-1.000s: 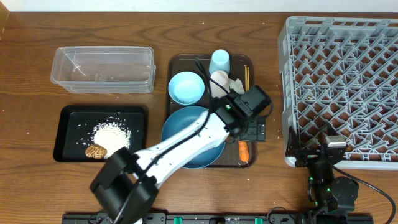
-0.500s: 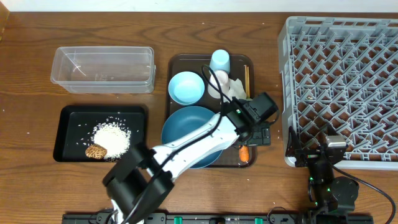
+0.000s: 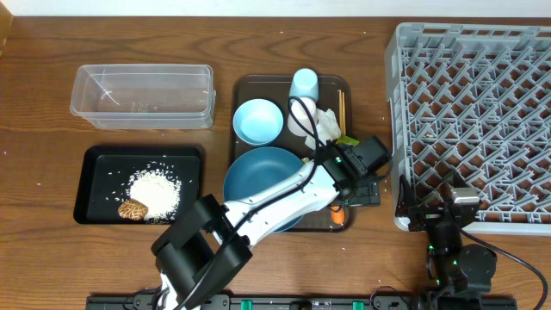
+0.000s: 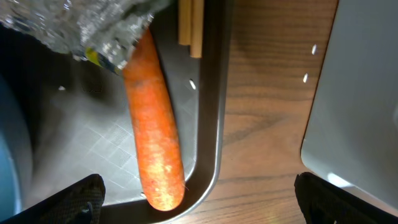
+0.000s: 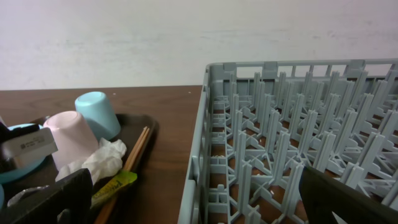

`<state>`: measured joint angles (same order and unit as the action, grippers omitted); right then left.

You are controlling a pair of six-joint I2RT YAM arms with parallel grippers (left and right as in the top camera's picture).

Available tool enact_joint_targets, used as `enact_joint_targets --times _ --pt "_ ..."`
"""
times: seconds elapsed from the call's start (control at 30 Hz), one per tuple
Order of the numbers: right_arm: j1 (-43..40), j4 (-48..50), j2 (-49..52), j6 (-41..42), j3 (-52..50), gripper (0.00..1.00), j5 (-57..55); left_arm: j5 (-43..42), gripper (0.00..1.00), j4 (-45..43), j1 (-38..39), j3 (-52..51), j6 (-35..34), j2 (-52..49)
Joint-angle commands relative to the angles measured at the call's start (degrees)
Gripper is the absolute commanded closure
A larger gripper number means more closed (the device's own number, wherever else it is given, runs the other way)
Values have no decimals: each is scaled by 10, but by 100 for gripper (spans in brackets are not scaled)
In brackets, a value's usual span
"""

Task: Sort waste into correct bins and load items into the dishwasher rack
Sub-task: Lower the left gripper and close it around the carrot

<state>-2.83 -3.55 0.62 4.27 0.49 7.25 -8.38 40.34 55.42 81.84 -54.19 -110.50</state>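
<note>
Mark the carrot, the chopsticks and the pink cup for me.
orange carrot [image 4: 154,124], left wrist view, middle of its length.
wooden chopsticks [image 4: 190,25], left wrist view, near their blunt ends.
pale pink cup [image 5: 74,134], right wrist view, on its side wall.

Wooden table [image 3: 146,34]: dark brown grain, a few pale specks scattered on it. Flat brown tray [image 3: 258,81] lies mid-table, with a raised rim and rounded corners; up close I see its floor is glossy. Plain white wall [image 5: 124,37] stands behind the far edge.
</note>
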Motion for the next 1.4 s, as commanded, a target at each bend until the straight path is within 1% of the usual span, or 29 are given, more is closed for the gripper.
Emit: enact_joint_targets --times 0.0,0.33,0.43,0.47,0.57,0.97,1.1,1.37 --pt "-10 -1 -3 -1 -2 1 -1 36 2 1 2 -3 -6 -16" --pt "-10 -1 -3 -1 -2 1 -1 76 1 0 1 -4 -6 -48" --pt "-10 -1 -3 -1 -2 1 -1 76 0 0 -1 -4 -6 -62" --pt "-10 -1 -3 -1 -2 1 -1 76 4 0 -1 -4 -6 -65" --pt "-10 -1 -3 -1 -2 1 -1 76 5 -2 -1 -4 -6 -71" --pt "-10 -1 -3 -1 -2 1 -1 69 6 -4 -4 -4 -6 -70" --pt "-10 -1 -3 -1 -2 1 -1 49 6 0 -13 -4 -5 -66" --pt "-10 -1 -3 -1 -2 1 -1 50 7 16 -33 -4 -5 -62"
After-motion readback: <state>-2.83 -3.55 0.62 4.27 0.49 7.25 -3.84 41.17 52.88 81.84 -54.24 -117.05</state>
